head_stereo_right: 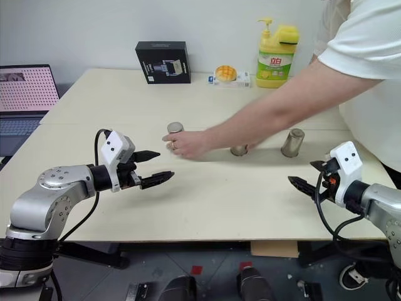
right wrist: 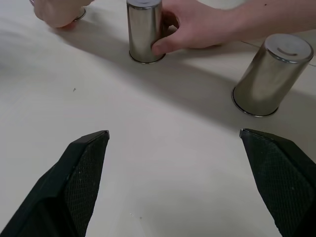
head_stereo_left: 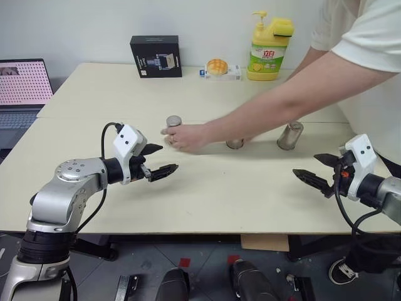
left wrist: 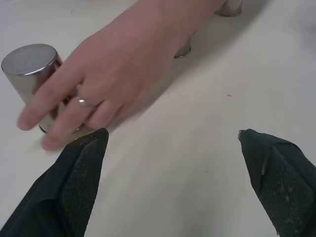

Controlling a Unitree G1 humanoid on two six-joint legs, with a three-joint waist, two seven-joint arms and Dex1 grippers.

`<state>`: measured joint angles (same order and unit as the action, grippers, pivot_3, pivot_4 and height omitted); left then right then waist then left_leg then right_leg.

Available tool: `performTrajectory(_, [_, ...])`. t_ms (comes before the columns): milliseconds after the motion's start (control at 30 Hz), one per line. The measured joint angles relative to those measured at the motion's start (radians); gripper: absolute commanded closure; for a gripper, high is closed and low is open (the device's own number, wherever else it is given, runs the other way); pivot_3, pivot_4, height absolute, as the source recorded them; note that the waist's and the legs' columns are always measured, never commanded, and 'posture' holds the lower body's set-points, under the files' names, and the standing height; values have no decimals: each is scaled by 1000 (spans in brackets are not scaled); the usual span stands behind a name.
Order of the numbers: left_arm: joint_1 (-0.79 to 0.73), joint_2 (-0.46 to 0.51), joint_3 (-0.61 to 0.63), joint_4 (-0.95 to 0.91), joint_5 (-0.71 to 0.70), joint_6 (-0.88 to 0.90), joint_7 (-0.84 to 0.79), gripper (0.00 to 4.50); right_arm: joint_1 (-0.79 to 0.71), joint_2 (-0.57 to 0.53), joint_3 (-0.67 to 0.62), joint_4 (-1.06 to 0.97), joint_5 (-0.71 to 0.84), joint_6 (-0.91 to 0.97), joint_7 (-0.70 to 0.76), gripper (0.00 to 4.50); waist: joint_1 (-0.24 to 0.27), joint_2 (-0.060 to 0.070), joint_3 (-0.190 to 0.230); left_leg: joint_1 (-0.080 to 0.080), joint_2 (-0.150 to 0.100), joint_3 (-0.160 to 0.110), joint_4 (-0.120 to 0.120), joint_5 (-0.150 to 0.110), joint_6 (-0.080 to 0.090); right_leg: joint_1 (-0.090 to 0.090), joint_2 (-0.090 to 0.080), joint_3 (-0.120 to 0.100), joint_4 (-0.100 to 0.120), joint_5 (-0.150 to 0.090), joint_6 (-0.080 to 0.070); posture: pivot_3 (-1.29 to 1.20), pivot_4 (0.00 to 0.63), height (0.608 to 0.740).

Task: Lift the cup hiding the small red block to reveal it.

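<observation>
Three steel cups stand upside down in a row across the cream table [head_stereo_left: 207, 194]. A person's hand [head_stereo_left: 185, 137] rests on the left cup [head_stereo_left: 173, 120]. The person's forearm covers most of the middle cup [head_stereo_left: 235, 143], and in the right wrist view a second hand grips that cup [right wrist: 143, 29]. The right cup [head_stereo_left: 290, 135] stands free. The small red block is hidden. My left gripper [head_stereo_left: 166, 158] is open, short of the left cup and just in front of the hand. My right gripper [head_stereo_left: 307, 164] is open, in front of the right cup [right wrist: 271, 74], with nothing between its fingers.
The person stands at the table's right side, one arm [head_stereo_left: 294, 100] stretched across above the cups. At the back edge are a black box [head_stereo_left: 155, 56], a small packet with an orange disc [head_stereo_left: 217, 68] and a yellow bottle [head_stereo_left: 269, 47]. A laptop [head_stereo_left: 22, 88] sits far left.
</observation>
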<state>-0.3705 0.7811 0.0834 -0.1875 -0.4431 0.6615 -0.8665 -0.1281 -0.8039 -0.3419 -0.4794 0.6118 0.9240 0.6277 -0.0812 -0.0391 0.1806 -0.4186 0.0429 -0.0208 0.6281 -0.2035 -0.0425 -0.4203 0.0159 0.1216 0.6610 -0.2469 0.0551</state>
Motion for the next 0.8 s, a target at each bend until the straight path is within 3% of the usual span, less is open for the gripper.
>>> performTrajectory(200, [7, 2, 1, -3, -1, 1, 2, 24, -1, 32, 38, 0, -2, -14, -10, 0, 0, 0, 0, 0, 0, 0, 0, 0, 0, 0, 0, 0, 0, 0, 0, 0, 150, 740])
performTrajectory(400, [26, 2, 6, -35, -6, 3, 5, 24, -66, 168, 193, 49, -48, -68, -60, 0, -2, 0, 0, 1, 0, 0, 1, 0, 0, 0, 0, 0, 2, 0, 0, 0, 150, 740])
performTrajectory(600, [60, -43, -10, -74, -2, -14, 31, 24, -251, 351, 368, 345, -236, -251, -150, 0, -3, 0, 0, 1, 0, 1, 1, 0, 0, 0, 0, 0, 2, 0, 0, 0, 150, 740])
performTrajectory(800, [65, -101, -44, -83, 21, -37, 72, 24, -468, 484, 414, 745, -367, -465, -189, 0, -3, 0, 0, 1, 0, 0, 0, 0, 0, 0, 1, 0, 2, 3, 5, 0, 150, 740])
